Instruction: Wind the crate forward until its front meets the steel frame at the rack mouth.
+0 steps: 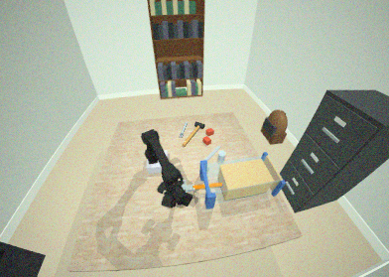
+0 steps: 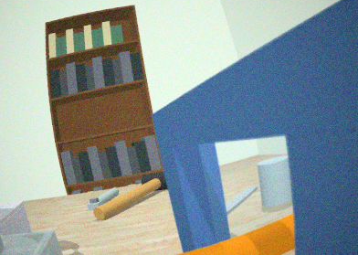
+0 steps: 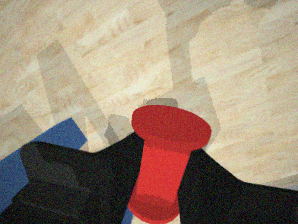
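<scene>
The tan crate (image 1: 248, 176) sits flat, as far as I can tell, inside the clear-panelled cubby. A gap shows between its front and the blue steel frame (image 1: 207, 176) (image 2: 315, 100) (image 3: 70, 134). An orange strap (image 1: 213, 186) (image 2: 260, 239) runs through the frame's mouth toward the pale grey winch (image 1: 188, 187), which the arm partly covers. My gripper (image 1: 178, 200) (image 3: 163, 132) is shut on the red grip of the winch handle (image 3: 172, 125), left of the frame in the top view. The handle's key and the winch's round hole are hidden.
A hammer (image 1: 193, 135) (image 2: 128, 201), a wrench (image 1: 184, 130) (image 2: 107, 197) and two red blocks (image 1: 209, 132) (image 1: 206, 141) lie behind. A pale cylinder (image 1: 221, 157) (image 2: 275, 183) and a thin grey bar (image 2: 242, 198) are beside the cubby.
</scene>
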Motion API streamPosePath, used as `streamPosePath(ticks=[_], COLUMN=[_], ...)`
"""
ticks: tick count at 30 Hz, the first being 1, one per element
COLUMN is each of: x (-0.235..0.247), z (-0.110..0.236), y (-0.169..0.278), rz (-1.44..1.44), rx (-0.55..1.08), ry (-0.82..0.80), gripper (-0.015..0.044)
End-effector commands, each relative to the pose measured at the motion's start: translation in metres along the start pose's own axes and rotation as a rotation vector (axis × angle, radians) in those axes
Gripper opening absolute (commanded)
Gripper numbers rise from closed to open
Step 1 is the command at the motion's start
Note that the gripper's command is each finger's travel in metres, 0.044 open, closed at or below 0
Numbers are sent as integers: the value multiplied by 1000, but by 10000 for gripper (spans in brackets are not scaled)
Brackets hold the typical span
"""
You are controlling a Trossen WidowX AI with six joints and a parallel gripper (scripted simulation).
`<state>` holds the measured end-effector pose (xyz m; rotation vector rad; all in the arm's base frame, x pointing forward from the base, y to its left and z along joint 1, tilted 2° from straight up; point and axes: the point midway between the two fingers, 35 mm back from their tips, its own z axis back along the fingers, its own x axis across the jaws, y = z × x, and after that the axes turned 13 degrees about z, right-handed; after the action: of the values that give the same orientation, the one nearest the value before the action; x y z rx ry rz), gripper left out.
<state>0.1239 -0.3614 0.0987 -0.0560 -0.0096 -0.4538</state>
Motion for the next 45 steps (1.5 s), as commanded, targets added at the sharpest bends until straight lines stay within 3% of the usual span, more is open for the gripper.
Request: streamPosePath(ticks=[1,45], x=[15,70], z=[0,2], y=[5,45], rz=[12,12], rx=[5,8], ry=[-19,-24], gripper=[0,0])
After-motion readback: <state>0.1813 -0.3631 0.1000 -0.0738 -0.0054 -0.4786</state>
